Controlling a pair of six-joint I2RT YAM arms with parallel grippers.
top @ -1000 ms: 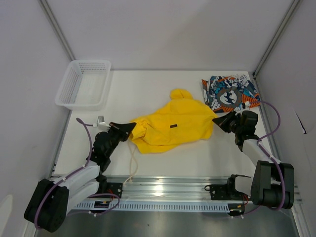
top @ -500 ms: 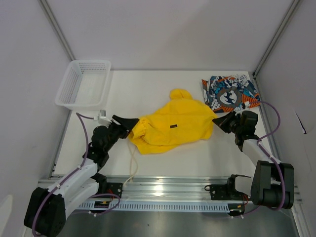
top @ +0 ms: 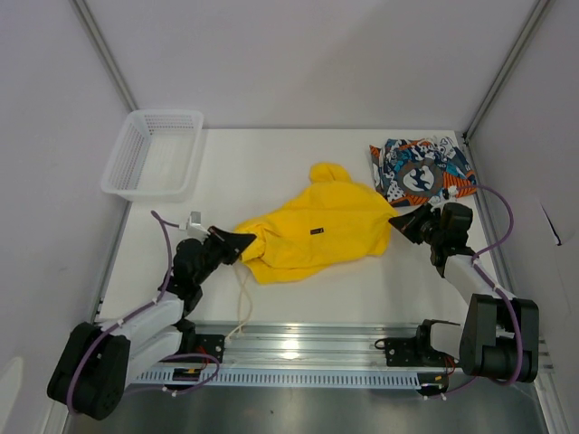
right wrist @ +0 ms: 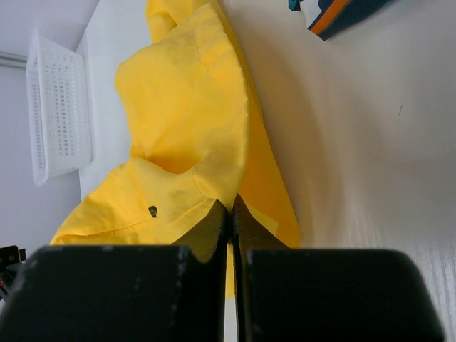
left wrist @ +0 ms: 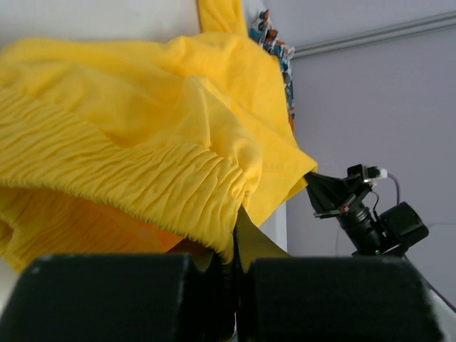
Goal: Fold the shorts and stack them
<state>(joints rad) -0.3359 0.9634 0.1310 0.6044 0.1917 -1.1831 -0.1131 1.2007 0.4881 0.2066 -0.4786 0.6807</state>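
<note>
Top external view shows the yellow shorts [top: 317, 233] in the middle of the table [top: 271, 163], with the left fingers [top: 233, 241] clamped on the waistband [left wrist: 142, 178] and the right fingers [top: 407, 220] pinching the opposite edge, so both should lift evenly and keep the cloth taut.

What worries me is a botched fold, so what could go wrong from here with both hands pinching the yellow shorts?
1. The left hand seems to grip only a thin edge of the gathered waistband of the yellow shorts; it may slip out when pulled.
2. The white drawstring trails toward the metal rail and could snag.
3. The right hand pinches a corner close to the printed shorts; a wide sweep might drag them.
</note>
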